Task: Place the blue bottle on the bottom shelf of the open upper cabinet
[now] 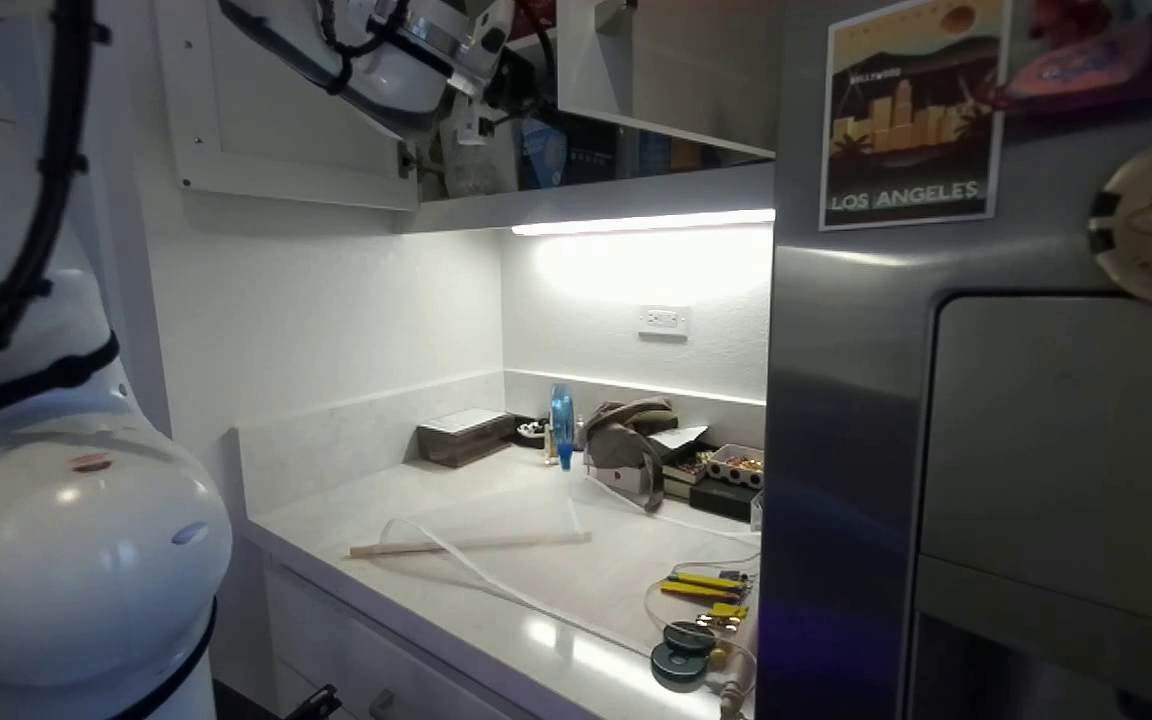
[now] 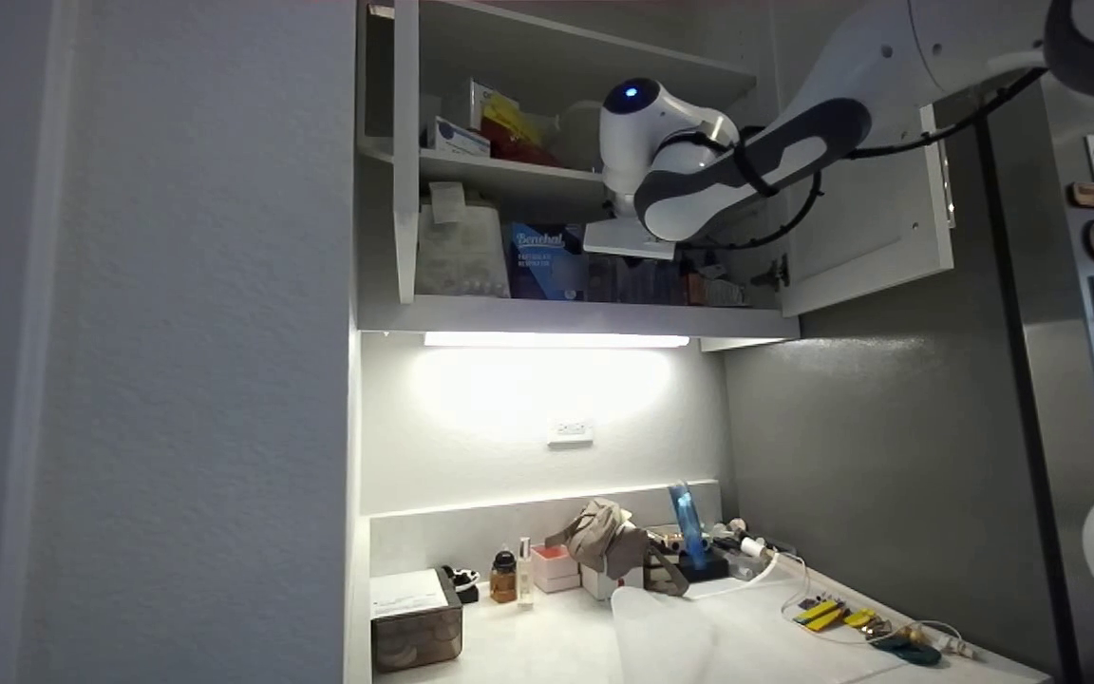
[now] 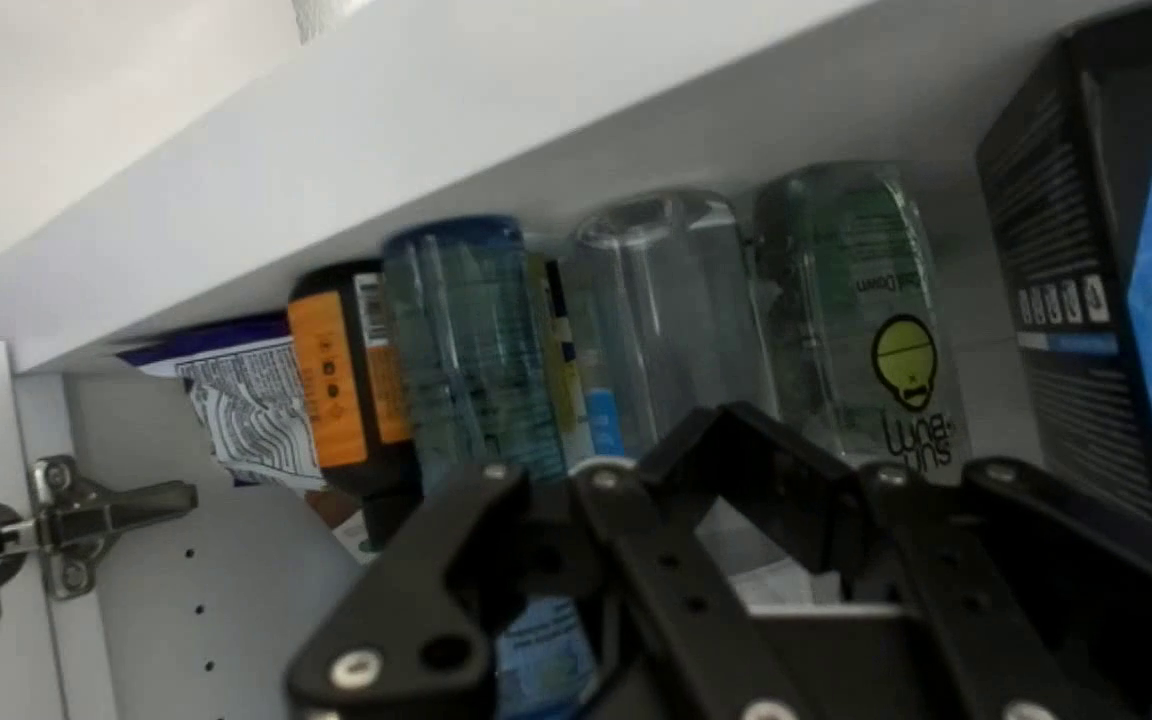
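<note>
The blue bottle (image 1: pixel 562 415) shows well below the cabinet in both exterior views, slim and translucent, narrow end down. Seen from elsewhere, the same bottle (image 2: pixel 687 518) leans beside a taupe bag; I cannot tell what supports it. The upper cabinet (image 2: pixel 405 142) is open, and its bottom shelf (image 2: pixel 594 318) has a light strip underneath. My gripper (image 3: pixel 722 412) faces the compartment above that shelf, its tips meeting with nothing visible between them. Inverted in the wrist view, the bottom shelf (image 3: pixel 386 150) runs across the top. An exterior view has the fingertips lost behind the wrist.
On the shelf stand a bluish container (image 3: pixel 476 350), a clear jar (image 3: pixel 671 320), a printed jar (image 3: pixel 856 320) and a blue-black box (image 3: pixel 1086 300). A cabinet door (image 2: pixel 865 209) stands out near the arm. The counter (image 1: pixel 626 600) carries a translucent sheet, cables and tools.
</note>
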Controlling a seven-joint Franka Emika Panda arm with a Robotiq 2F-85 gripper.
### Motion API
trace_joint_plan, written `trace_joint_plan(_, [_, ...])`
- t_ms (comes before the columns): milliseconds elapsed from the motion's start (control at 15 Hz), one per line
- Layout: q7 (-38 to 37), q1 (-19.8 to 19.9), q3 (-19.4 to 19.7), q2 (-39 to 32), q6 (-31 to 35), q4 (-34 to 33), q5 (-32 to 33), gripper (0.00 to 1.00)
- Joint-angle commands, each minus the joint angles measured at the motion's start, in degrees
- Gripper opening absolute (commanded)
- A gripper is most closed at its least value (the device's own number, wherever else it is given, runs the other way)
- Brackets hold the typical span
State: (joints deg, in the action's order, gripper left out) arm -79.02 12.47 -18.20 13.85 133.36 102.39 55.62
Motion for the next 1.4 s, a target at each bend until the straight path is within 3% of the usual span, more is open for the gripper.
trace_joint_plan(0, [3.3, -6.2, 4.4, -4.6, -3.9, -6.5, -2.1, 0.02])
trace_joint_plan(200, [12.1, -10.2, 7.5, -4.9, -7.8, -4.8, -9.6, 0.02])
trace_joint_plan(467, [22.5, -12.7, 9.3, -4.8, -14.4, -2.1, -17.6, 0.02])
trace_joint_plan(1000, [40.0, -13.0, 10.5, -4.5, -18.2, -5.2, -26.4, 0.02])
trace_joint_plan(1333, [50.6, -12.5, 11.2, -3.4, -30.5, -10.8, -34.1, 0.02])
